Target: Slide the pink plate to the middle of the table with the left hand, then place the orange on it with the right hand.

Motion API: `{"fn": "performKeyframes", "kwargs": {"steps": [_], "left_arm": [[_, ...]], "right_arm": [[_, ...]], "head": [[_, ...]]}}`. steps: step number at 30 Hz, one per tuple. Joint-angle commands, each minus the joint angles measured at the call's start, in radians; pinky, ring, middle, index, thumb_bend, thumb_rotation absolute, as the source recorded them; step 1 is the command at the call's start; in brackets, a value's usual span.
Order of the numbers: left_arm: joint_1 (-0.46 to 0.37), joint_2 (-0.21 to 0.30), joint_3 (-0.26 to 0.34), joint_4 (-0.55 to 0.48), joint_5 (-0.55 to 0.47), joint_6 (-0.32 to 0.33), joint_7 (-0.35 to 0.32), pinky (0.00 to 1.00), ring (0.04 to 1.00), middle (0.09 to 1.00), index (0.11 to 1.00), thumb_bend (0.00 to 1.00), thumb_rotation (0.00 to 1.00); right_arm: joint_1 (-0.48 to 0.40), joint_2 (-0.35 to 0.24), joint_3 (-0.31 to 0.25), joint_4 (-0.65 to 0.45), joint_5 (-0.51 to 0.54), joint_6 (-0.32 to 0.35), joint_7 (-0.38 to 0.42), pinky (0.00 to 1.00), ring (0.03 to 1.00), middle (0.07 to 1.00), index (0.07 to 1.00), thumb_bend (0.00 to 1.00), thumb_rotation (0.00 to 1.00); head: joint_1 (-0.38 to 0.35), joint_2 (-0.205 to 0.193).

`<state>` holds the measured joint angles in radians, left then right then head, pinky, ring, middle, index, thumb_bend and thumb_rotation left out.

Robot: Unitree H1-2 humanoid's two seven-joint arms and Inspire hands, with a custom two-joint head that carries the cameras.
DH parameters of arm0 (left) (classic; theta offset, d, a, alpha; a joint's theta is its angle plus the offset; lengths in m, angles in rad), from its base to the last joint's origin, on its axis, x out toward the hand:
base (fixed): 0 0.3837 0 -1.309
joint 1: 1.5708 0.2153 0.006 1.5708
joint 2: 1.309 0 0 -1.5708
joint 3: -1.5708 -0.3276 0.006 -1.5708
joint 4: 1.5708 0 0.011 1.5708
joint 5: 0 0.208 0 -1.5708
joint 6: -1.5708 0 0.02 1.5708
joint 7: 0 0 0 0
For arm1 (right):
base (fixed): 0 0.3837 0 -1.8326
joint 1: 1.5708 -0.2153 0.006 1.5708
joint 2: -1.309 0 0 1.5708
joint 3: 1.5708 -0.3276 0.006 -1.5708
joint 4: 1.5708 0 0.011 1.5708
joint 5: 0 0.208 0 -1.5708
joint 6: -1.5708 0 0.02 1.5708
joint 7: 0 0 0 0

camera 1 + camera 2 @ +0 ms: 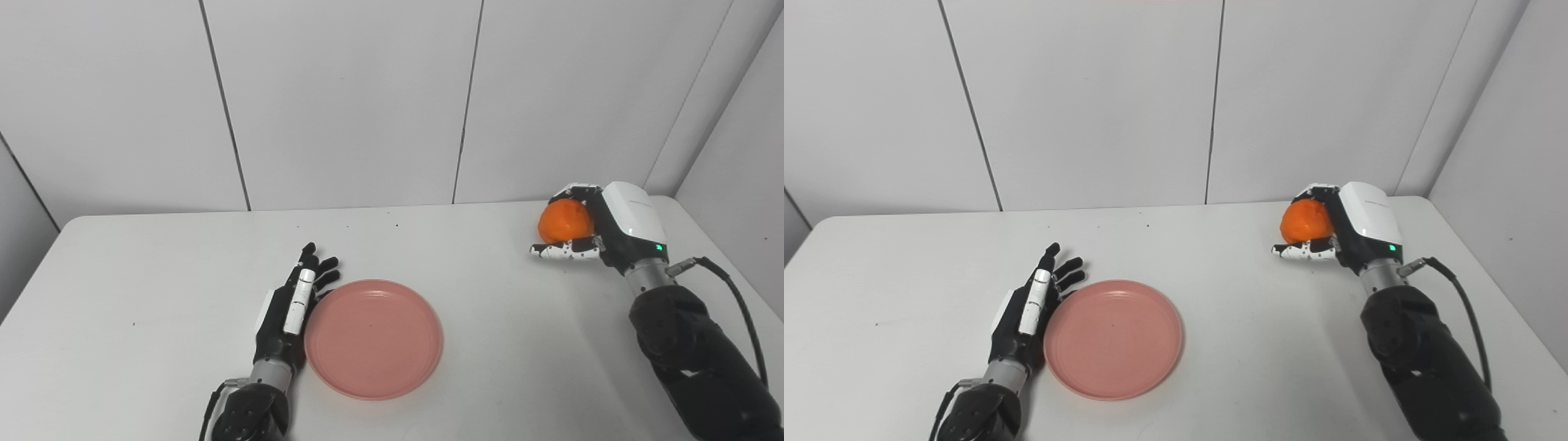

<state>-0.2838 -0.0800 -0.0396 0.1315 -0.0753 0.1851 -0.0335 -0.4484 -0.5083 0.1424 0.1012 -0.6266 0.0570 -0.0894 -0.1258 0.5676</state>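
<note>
The pink plate [373,338] lies flat on the white table [153,288], a little left of the middle near the front edge. My left hand [293,307] is open, fingers straight, with its side against the plate's left rim. The orange [565,220] is at the far right of the table. My right hand [603,229] is wrapped around it, thumb under and fingers over it. I cannot tell whether the orange rests on the table or is just lifted. The plate also shows in the right eye view [1113,339].
White wall panels [343,98] stand behind the table, and a side wall [741,153] stands close on the right. A black cable [738,303] loops off my right forearm.
</note>
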Motion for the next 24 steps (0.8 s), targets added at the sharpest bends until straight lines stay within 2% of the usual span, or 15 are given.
{"fn": "performKeyframes", "kwargs": {"steps": [1, 8, 11, 18, 24], "left_arm": [[0.008, -0.009, -0.007, 0.019, 0.012, 0.056, 0.011, 0.74, 0.835, 0.85, 0.938, 0.69, 0.9], [0.006, -0.017, -0.007, 0.028, 0.022, 0.051, 0.013, 0.71, 0.829, 0.838, 0.931, 0.72, 0.89], [0.008, -0.02, -0.012, 0.025, 0.023, 0.052, 0.013, 0.72, 0.834, 0.839, 0.935, 0.73, 0.89], [0.013, -0.021, -0.023, 0.026, 0.032, 0.052, 0.019, 0.71, 0.83, 0.837, 0.948, 0.72, 0.9], [0.017, -0.023, -0.024, 0.017, 0.036, 0.057, 0.022, 0.69, 0.83, 0.84, 0.948, 0.71, 0.91]], "right_arm": [[-0.059, -0.006, -0.009, -0.063, -0.009, -0.04, -0.004, 0.24, 0.315, 0.437, 0.493, 0.49, 0.18], [-0.061, 0.022, -0.016, -0.146, 0.002, -0.023, 0.037, 0.23, 0.307, 0.425, 0.494, 0.49, 0.17], [-0.06, 0.041, -0.023, -0.186, 0.009, -0.007, 0.059, 0.22, 0.299, 0.421, 0.494, 0.49, 0.17], [-0.062, 0.063, -0.022, -0.238, -0.006, -0.02, 0.086, 0.24, 0.32, 0.44, 0.494, 0.49, 0.17], [-0.071, 0.078, -0.017, -0.28, -0.019, -0.015, 0.115, 0.22, 0.295, 0.428, 0.494, 0.49, 0.17]], "head": [[0.005, 0.001], [0.025, 0.007], [0.049, -0.002], [0.076, 0.0], [0.085, 0.01]]}}
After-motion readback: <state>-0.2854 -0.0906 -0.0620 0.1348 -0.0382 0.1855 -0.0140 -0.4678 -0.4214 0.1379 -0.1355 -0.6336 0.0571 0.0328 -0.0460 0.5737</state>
